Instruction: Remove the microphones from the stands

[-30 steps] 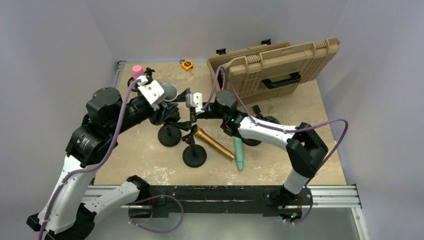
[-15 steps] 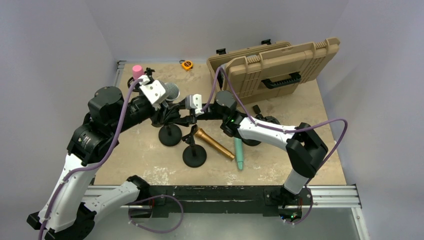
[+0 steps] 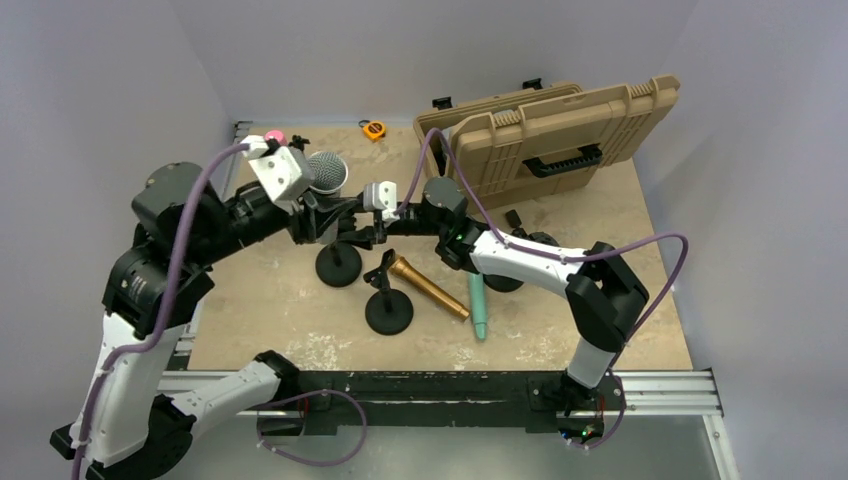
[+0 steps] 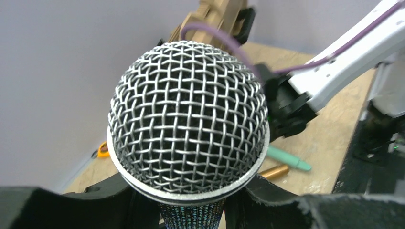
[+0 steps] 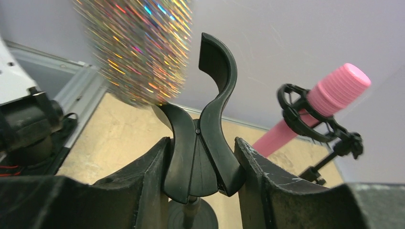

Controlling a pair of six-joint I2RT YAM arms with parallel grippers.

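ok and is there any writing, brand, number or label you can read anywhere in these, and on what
none can be read in any view.
microphone: no brand or marking shows on its mesh head.
tan case: no lettering shows.
yellow tape measure: too small to tell any label.
stand clip: plain black, no mark.

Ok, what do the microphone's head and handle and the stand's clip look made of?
Microphone head: woven metal wire mesh, silvery, with a shiny rim band.
Handle: glitter coating, multicoloured sparkles; base material unclear.
Clip: probably moulded black plastic, smooth semi-matte, with a soft sheen.
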